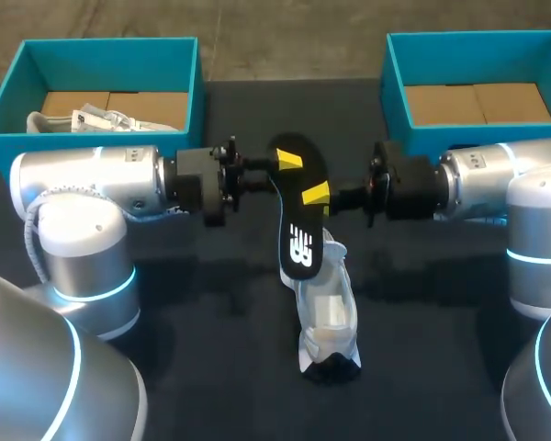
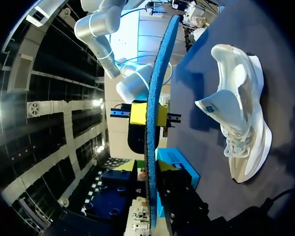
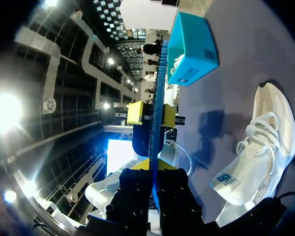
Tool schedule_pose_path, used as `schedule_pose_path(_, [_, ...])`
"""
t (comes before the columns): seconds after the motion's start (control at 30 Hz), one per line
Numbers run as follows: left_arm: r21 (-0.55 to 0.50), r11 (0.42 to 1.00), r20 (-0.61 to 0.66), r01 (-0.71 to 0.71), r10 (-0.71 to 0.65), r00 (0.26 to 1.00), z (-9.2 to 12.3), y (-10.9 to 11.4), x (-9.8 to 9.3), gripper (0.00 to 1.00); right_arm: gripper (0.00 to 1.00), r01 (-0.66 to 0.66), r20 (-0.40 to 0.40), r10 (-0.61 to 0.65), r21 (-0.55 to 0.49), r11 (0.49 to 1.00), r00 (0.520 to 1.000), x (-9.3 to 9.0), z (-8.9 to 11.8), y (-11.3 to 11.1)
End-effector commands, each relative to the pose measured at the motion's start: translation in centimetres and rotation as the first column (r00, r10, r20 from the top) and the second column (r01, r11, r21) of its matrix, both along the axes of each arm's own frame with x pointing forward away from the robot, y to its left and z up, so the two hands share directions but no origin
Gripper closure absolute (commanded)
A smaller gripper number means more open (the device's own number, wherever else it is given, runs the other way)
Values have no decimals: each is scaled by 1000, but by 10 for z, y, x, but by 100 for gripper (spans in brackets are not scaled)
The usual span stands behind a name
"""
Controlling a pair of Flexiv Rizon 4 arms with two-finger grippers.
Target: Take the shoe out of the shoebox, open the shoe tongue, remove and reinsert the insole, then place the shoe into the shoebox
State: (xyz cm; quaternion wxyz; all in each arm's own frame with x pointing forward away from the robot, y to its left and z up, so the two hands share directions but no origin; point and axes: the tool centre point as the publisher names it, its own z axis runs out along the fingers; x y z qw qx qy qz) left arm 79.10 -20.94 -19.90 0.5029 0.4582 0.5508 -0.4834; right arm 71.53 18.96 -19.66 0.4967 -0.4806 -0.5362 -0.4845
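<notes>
A black insole with a white logo hangs in the air over the middle of the table, held by my right gripper only. My left gripper is closing on its far end. My right gripper is shut on it a little nearer. In the left wrist view the insole shows edge-on, running out from my left gripper to the right gripper's yellow tips. The right wrist view shows the same insole leaving my right gripper. The white shoe stands on the table below, untouched.
A teal shoebox at the back left holds another white shoe. A second teal shoebox sits at the back right, showing only its cardboard floor. The dark table lies under both arms.
</notes>
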Motion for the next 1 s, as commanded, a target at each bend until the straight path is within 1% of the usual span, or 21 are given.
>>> schedule_pose_path(0.03, [-1, 1000, -4, -20, 20, 1000, -2, -4, -4, 85, 100, 1, 0, -1, -3, 1000, 1000, 0, 0, 2])
schedule_pose_path(0.1, [-1, 1000, -6, -20, 20, 1000, -2, -4, -3, 93, 100, 1, 0, -1, -3, 1000, 1000, 0, 0, 2])
schedule_pose_path(0.13, [-2, 1000, -7, -21, 21, 1000, -3, -4, -3, 100, 100, 1, 0, -1, -3, 1000, 1000, 0, 0, 2])
schedule_pose_path(0.43, [-3, 1000, -12, -27, 27, 1000, -5, -4, -1, 100, 100, 2, -3, -2, -3, 1000, 1000, 0, 0, 1])
schedule_pose_path(0.47, [-3, 1000, -12, -27, 27, 1000, -5, -3, -1, 100, 61, 3, -5, -3, -3, 1000, 1000, 0, 0, 1])
schedule_pose_path(0.5, [-3, 1000, -13, -27, 26, 1000, -5, -3, -1, 100, 0, 4, -7, -4, -3, 1000, 1000, 0, 0, 1])
schedule_pose_path(0.67, [-5, 1000, -33, -10, 9, 999, -3, -1, -3, 100, 0, 22, -1, -22, -18, 1000, 1000, 1, 1, -3])
schedule_pose_path(0.87, [29, 1000, -43, 4, -2, 999, -1, 10, -12, 100, 0, 76, 10, -75, -65, 995, 997, -2, 2, -31])
schedule_pose_path(1.0, [64, 998, -54, 6, -3, 999, -3, 17, -19, 100, 0, 102, 27, -99, -135, 986, 995, -4, 2, -51])
